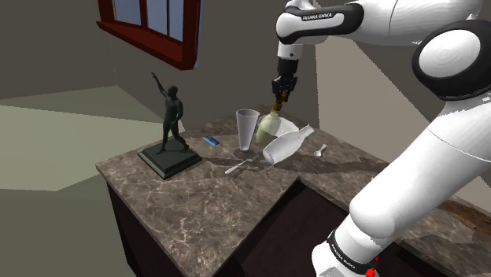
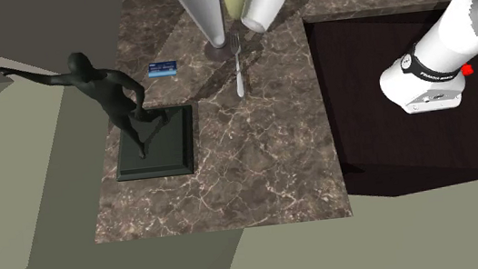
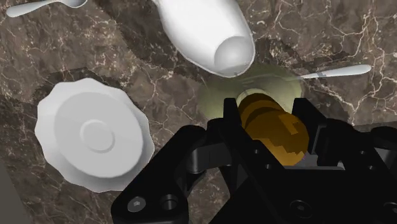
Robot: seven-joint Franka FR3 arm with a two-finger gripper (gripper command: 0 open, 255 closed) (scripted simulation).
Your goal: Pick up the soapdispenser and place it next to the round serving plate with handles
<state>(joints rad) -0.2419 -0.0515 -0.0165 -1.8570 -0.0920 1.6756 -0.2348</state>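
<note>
The jaws are closed on the brass-coloured pump head [image 3: 273, 127] of the soap dispenser [image 1: 268, 127], one black finger on each side of it, as the wrist view shows. The white arm [image 1: 441, 157] reaches in from the shoulder view's right and points the jaws straight down over the marble-patterned table [image 1: 204, 204]. The dispenser hangs upright with its pale olive body below the pump. Whether its base touches the table cannot be determined. The dispenser sits between an upright white flared glass [image 1: 247, 126] and a white bottle [image 1: 287, 144] that lies tilted, its base just beside the dispenser body. The white round plate [image 3: 95, 137], which has a scalloped rim, lies flat near the dispenser, with a bare strip of table separating the two. A fork [image 1: 242, 164] lies in front of the glass, and a spoon [image 1: 319, 149] lies beyond the bottle. A small blue card [image 1: 210, 141] lies between the glass and a dark figure statue [image 1: 171, 122] on a square base.
</note>
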